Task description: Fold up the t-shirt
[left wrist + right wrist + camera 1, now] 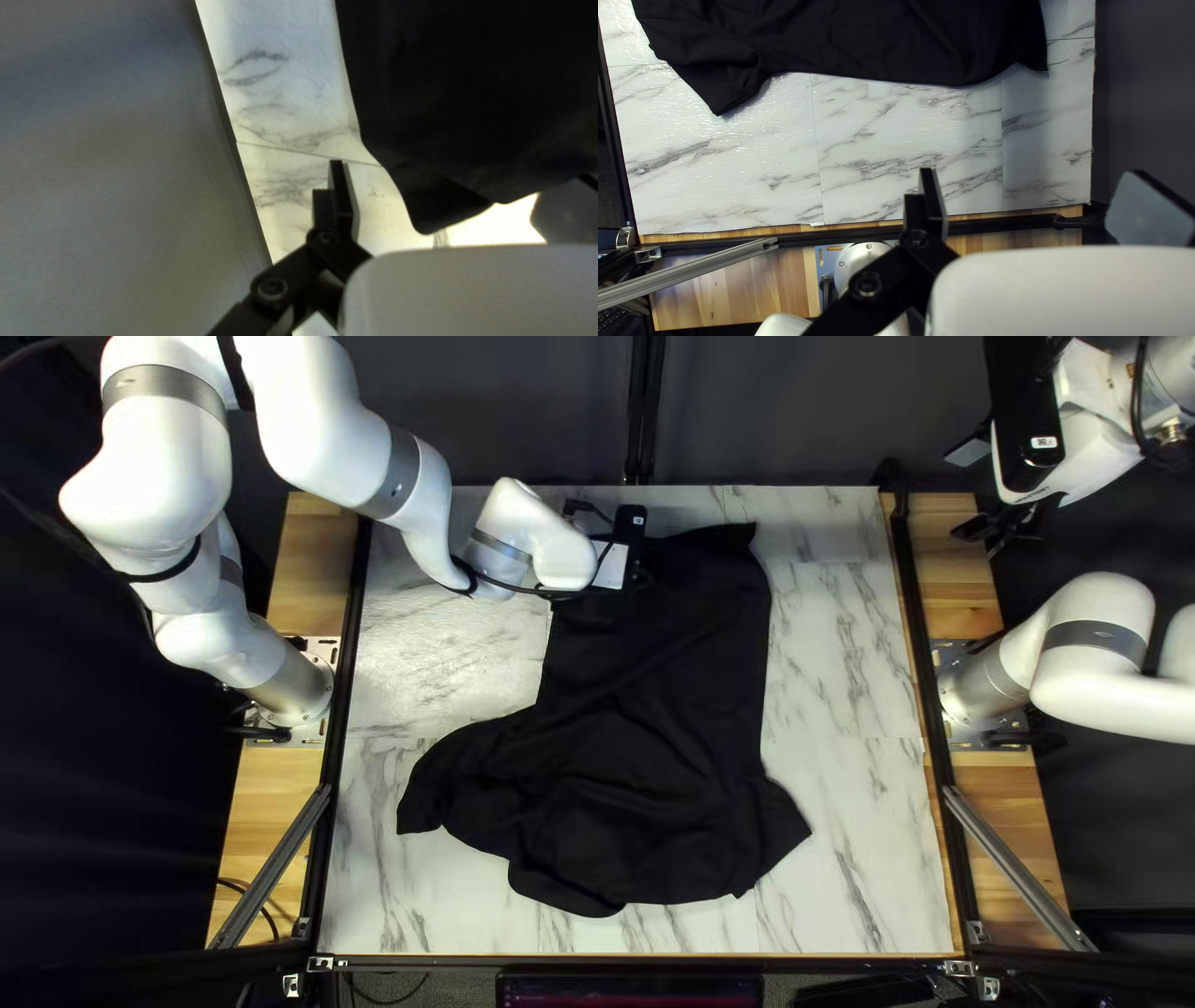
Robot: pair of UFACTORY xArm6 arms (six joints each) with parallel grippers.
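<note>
We have a table (859,685) with a white, grey-veined marble-look top between black rails (918,610) and wooden side strips (315,566), and the black t-shirt (660,672) lies rumpled on it, reaching near the far edge.

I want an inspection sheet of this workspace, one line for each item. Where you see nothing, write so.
Surface: table, white with grey marble veins, panel seams showing.
Job's things: one black t-shirt, spread out and creased, its near part wider than its far part.
Clutter: nothing seen on the table.
Left gripper: near the t-shirt's far end; no cloth seen held.
Right gripper: raised and away from the t-shirt.
Cables: black cable along the left arm's wrist; thin cable over the left wooden board.
Surroundings: dark curtain behind, wooden boards at both sides, screen beyond the near edge.
</note>
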